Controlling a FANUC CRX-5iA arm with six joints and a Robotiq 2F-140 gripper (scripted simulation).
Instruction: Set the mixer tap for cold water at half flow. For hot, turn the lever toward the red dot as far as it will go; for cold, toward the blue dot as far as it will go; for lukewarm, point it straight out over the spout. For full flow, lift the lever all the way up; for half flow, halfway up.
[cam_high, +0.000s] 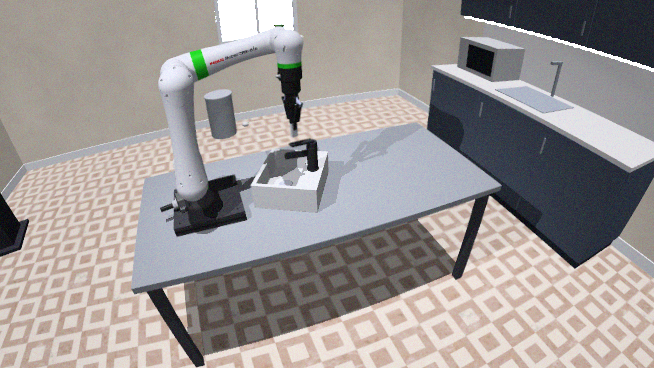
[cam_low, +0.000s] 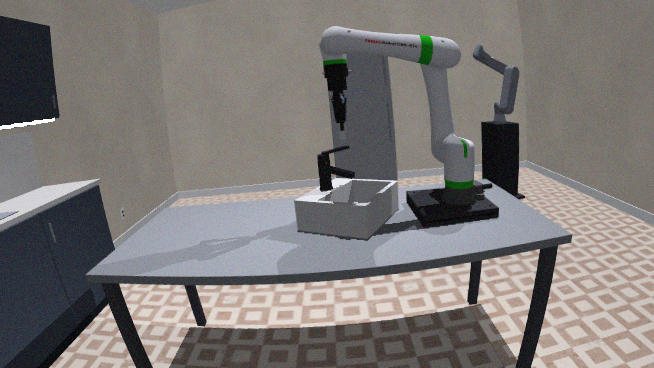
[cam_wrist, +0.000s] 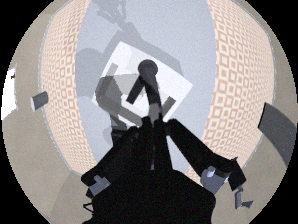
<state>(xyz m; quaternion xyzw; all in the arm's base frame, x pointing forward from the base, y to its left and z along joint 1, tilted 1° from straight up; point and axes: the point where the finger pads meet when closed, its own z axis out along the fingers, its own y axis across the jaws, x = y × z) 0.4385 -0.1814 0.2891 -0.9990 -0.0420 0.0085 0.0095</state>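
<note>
While hanging above the tap lever (cam_high: 300, 143), gripper (cam_high: 294, 131) pressed fully together, pinching nothing, touching nothing.

My top camera sat high and well back, looking down at an angle across the table (cam_high: 400, 195), with the counter (cam_high: 590, 130) on its right. My exterior camera stood lower, near table height, on the opposite side, and faced the far wall; there the counter (cam_low: 35, 197) fell on the left. Both took in the whole arm (cam_high: 180, 125), the basin (cam_high: 287, 192) and the tap (cam_high: 310, 152). My wrist camera rode just behind the pincer (cam_wrist: 154, 125) and looked straight down with a fisheye lens, close on the same basin (cam_wrist: 176, 79) and tap (cam_wrist: 147, 70).
</note>
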